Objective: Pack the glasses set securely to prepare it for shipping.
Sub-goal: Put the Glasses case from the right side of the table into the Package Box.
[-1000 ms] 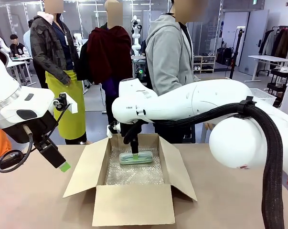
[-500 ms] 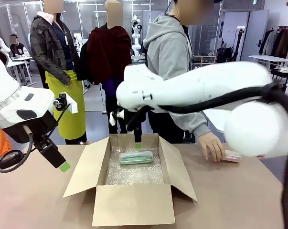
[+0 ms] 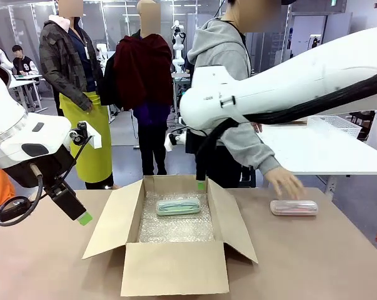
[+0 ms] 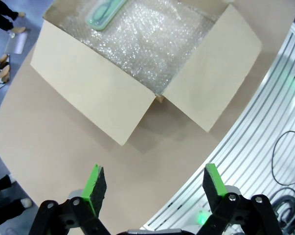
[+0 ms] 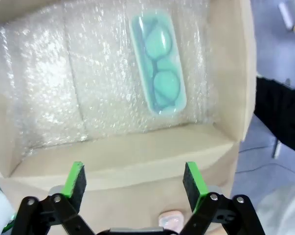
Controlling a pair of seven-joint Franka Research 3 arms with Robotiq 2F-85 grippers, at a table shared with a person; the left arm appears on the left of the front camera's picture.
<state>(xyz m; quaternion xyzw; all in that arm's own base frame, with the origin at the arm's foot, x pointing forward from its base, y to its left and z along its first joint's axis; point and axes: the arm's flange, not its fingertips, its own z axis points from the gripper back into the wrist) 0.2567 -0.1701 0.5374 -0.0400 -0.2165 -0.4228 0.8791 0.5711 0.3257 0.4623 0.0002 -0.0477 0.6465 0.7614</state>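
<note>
You're approx halfway: the green case lies flat on the bubble wrap at the far end of the open box. The pink case is out on the table, right of the box, w/ the person's hand just above it and, as far as I can tell, not touching. To my eye that leaves the pink case to go in, prob. more wrap on top, then the flaps shut. Your right gripper hangs over the box's far right corner w/ fingers spread and nothing between them. The left gripper waits off to the box's left, also spread and empty. Vs 1 sec ago, the right gripper was down inside the box at the green case; it has since lifted clear and swung toward the pink one. The person's hand, resting on the pink case half a sec ago, has come off it. The left arm hasn't budged.
</note>
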